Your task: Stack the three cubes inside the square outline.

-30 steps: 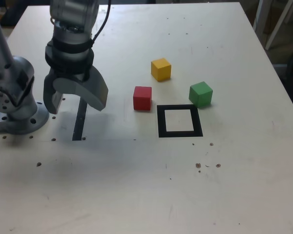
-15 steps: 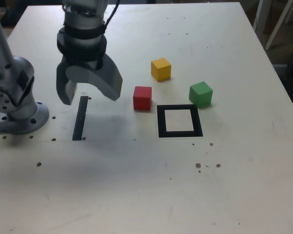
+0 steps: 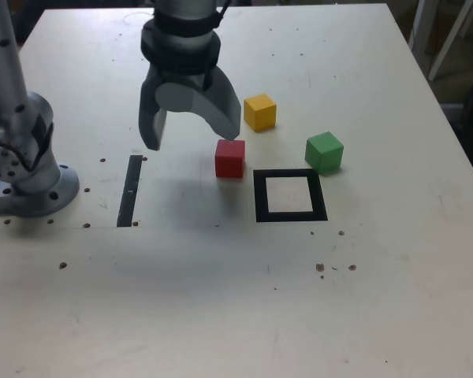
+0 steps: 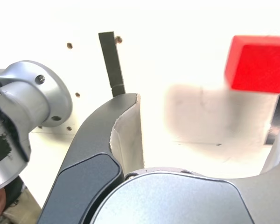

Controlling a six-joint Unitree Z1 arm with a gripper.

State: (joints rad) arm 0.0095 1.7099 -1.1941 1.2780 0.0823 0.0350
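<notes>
Three cubes lie apart on the pale table in the exterior view: the red cube (image 3: 229,158), the yellow cube (image 3: 260,112) behind it, and the green cube (image 3: 324,152) to the right. The square outline (image 3: 260,197) of black tape has nothing inside it and lies just right of and in front of the red cube. My gripper (image 3: 191,135) hangs open above the table, just left of the red cube, holding nothing. In the wrist view the red cube (image 4: 257,63) lies ahead of the open gripper (image 4: 207,116), off to one side of the gap.
A straight black tape strip (image 3: 130,191) lies at the exterior view's left, beside the arm's grey base (image 3: 27,177). Both show in the wrist view too, the strip (image 4: 111,60) and the base (image 4: 32,93). Small dark specks and holes dot the table.
The open gripper has travelled to the exterior view's right and slightly back, from over the tape strip to just beside the red cube. The cubes have not moved.
</notes>
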